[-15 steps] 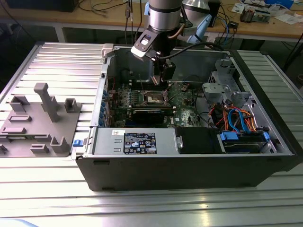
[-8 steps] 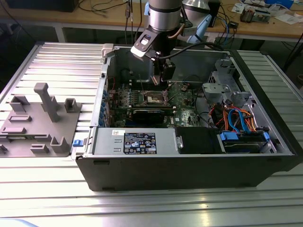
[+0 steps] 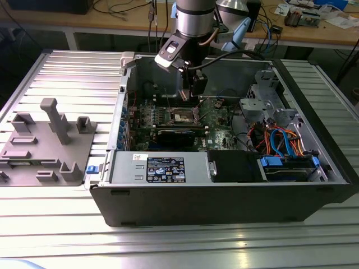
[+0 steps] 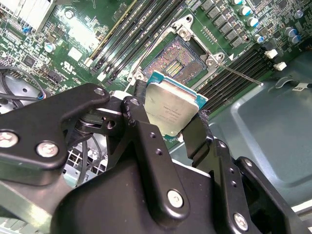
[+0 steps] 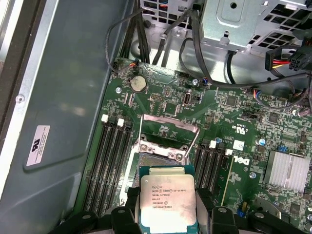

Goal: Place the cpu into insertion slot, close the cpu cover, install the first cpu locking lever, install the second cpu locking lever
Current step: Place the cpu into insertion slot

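Clamping the cpu (image 4: 171, 108), pincer (image 4: 168, 119) poised near the open insertion slot (image 4: 176, 61)

Ribbed aluminium table (image 3: 61, 235), open computer case (image 3: 224, 204) on it, grey fixture (image 3: 47, 148) at the exterior view's left

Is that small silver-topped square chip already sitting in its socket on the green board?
No, the small silver-topped square chip is held in the black gripper, apart from the empty square socket.

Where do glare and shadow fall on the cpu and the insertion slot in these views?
Second wrist view: soft sheen on the cpu; first wrist view: glare on the cpu cover; exterior view: the insertion slot sits dim under the arm.
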Robot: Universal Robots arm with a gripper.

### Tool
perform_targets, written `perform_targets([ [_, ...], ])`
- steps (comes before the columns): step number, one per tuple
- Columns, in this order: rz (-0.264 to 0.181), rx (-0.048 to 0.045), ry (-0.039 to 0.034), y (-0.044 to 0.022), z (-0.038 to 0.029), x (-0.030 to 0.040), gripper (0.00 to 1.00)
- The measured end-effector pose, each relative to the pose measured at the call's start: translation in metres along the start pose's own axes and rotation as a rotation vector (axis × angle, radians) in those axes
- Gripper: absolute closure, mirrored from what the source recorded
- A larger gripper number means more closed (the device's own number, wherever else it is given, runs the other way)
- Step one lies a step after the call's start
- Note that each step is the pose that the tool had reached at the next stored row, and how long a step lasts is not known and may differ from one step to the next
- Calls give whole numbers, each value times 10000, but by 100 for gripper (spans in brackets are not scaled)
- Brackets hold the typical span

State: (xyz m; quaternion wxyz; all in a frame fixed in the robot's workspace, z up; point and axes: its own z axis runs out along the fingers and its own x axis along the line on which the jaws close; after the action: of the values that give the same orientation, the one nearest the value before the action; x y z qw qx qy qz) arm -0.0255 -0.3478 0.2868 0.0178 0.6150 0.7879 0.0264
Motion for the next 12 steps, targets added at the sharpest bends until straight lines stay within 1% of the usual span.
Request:
perform_targets([
  [8,36,0,-3,0,0,0,46],
  [12,125,0,-8,0,0,0,46],
])
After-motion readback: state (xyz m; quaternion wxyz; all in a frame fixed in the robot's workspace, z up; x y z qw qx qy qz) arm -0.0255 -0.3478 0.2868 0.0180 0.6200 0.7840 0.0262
